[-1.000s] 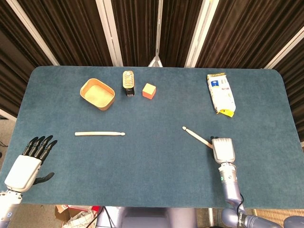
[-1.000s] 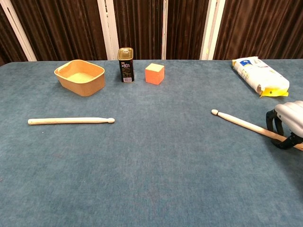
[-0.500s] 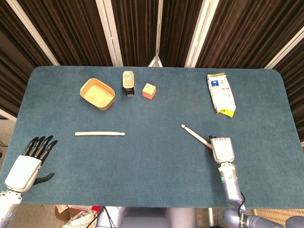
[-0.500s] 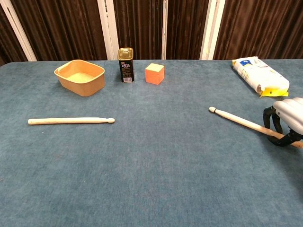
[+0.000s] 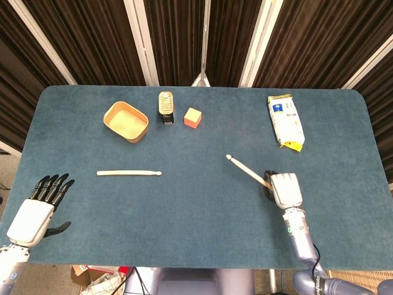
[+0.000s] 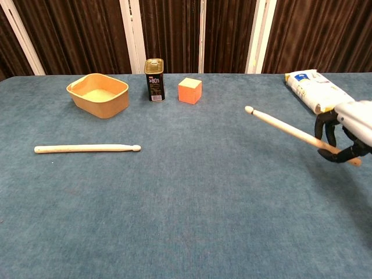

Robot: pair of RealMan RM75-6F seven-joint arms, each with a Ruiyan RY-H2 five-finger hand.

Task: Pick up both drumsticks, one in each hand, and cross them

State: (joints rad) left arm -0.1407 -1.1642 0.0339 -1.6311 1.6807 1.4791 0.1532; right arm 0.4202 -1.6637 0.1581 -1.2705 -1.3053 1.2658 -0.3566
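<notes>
One marking is legible: "80%" is printed on the dark can [image 6: 154, 80] at the far side of the table [image 6: 186, 203].

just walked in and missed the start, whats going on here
The right robot hand grips one drumstick near its butt end and holds it above the blue table, tip toward the middle. The other drumstick lies flat on the table, untouched. The left robot hand hovers open at the near left corner.
</notes>
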